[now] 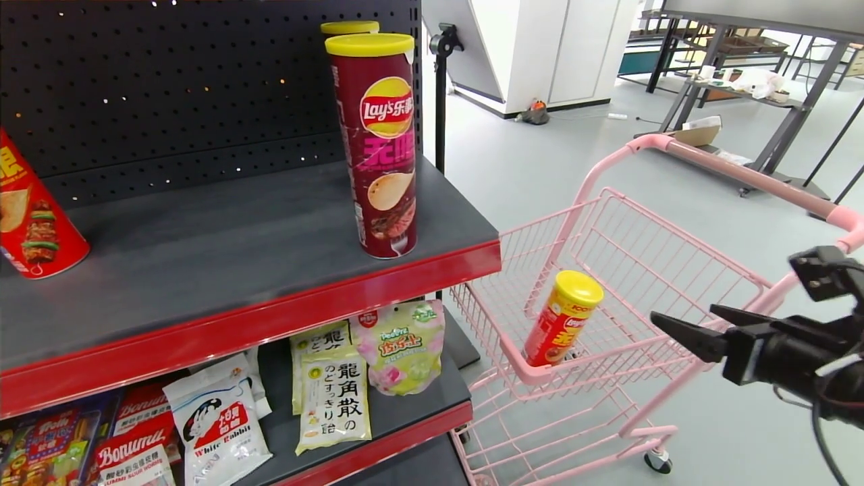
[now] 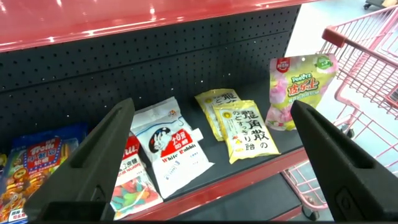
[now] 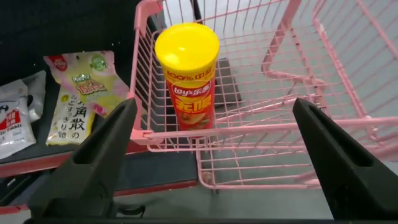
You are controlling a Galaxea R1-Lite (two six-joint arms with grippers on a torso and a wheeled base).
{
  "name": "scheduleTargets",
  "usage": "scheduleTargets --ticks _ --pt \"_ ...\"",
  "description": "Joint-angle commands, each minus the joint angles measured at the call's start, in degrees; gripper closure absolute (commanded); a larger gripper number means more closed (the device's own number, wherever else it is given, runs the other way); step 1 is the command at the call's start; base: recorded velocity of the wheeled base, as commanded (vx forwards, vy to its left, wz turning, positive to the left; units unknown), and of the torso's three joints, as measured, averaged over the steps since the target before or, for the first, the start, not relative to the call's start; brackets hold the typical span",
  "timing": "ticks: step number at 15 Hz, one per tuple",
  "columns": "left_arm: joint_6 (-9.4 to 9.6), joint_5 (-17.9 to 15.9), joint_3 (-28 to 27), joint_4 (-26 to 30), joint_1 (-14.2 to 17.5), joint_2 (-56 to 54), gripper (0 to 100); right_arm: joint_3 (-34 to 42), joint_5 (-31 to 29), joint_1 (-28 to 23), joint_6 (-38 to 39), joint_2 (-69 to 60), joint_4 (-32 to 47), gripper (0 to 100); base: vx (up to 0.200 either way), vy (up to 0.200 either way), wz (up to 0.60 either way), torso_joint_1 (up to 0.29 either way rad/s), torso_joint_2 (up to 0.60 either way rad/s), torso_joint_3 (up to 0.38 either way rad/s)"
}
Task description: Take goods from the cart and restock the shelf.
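Nearest to me on the right, the right gripper [image 1: 682, 313] hangs by the near side of the pink cart [image 1: 675, 145]. Its jaws are spread wide and hold nothing. From its wrist camera I look between them at a red chip can [image 3: 188, 87] with a yellow lid, well apart from the fingers [image 3: 99, 155]. That can stands alone in the basket, in the corner nearest the shelf, leaning a little against the wire wall.

To the left, the upper shelf board [image 1: 223, 250] carries a tall maroon chip tube [image 1: 378, 145] upright near its right front edge. A second yellow lid [image 1: 349, 27] peeks out just behind it. Far to the left, a red can [image 1: 34, 209] stands at the edge of my head view.

The left gripper [image 2: 212, 104] faces the lower shelf with its jaws spread and empty too. Below the red lip, flat snack packs lie on that shelf: a pink and green pouch [image 1: 403, 347] on the right, two yellow and white sachets [image 1: 335, 395] overlapping beside it, then a white bag [image 1: 216, 422], and red packets [image 1: 135, 445] farther left.
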Motion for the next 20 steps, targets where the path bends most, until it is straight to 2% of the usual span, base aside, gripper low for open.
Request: scheduleTargets --ticks 1,6,13,20 --pt "0.06 0.04 -0.06 0.02 0.01 0.05 0 0.39 1.09 2.88 -0.08 18.65 -8.84 0 0.0 0.0 0.0 0.0 0.0 0.0" --pt "0.06 0.04 -0.06 0.02 0.01 0.05 0 -3.74 1.0 4.38 0.19 27.53 -15.17 0 0.0 0.0 0.0 0.0 0.0 0.0" --pt "0.06 0.04 0.02 0.02 0.01 0.05 0 -11.92 0.82 6.13 1.07 34.65 -15.96 0 0.0 0.0 0.0 0.0 0.0 0.0" --pt "0.06 0.04 -0.06 0.02 0.01 0.05 0 -16.49 0.39 7.28 1.51 38.96 -16.05 0 0.0 0.0 0.0 0.0 0.0 0.0"
